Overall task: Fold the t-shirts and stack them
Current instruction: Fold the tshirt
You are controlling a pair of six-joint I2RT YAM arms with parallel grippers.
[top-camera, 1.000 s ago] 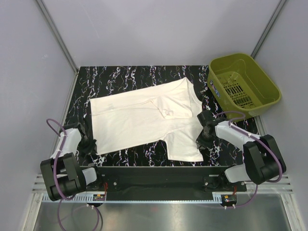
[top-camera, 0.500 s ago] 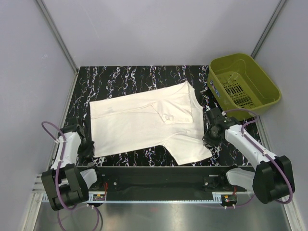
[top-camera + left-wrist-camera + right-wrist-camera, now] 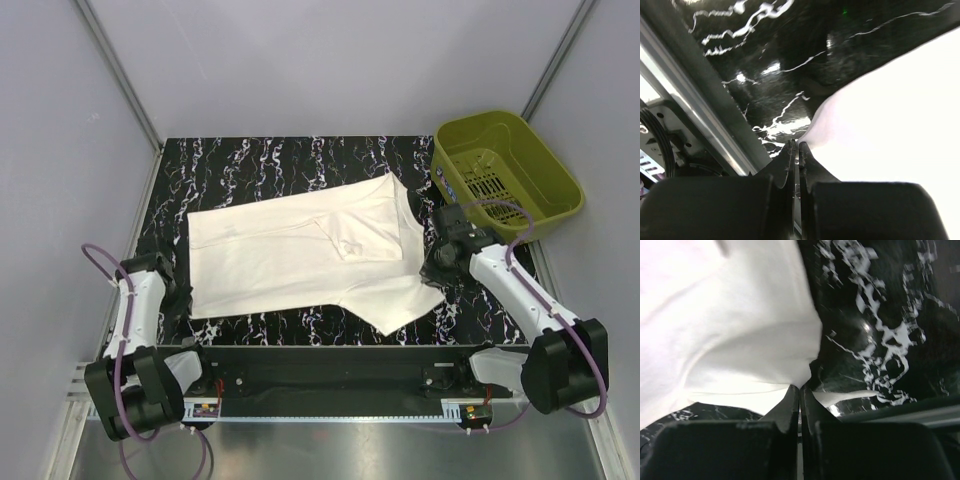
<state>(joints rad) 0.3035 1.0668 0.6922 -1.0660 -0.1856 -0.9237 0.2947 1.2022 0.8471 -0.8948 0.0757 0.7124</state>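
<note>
A cream t-shirt (image 3: pixel 300 250) lies spread on the black marbled table (image 3: pixel 250 165). My left gripper (image 3: pixel 185 300) is shut on the shirt's near-left corner, and the pinched cloth (image 3: pixel 880 115) shows in the left wrist view just ahead of the closed gripper (image 3: pixel 796 146). My right gripper (image 3: pixel 432 262) is shut on the shirt's right edge, and the cloth (image 3: pixel 740 335) rises from the closed gripper (image 3: pixel 800 388) in the right wrist view. A sleeve (image 3: pixel 400 300) trails toward the near edge. I see only one t-shirt.
An olive-green plastic basket (image 3: pixel 505 175) stands at the back right, partly off the table. Grey walls enclose the table on three sides. The table's metal rail (image 3: pixel 695 107) runs close behind my left gripper.
Both grippers have lifted, the right one also moving slightly away from the bases, and the shirt's spread looks much the same. The right arm has stretched toward the basket and the sleeve has swung right.
</note>
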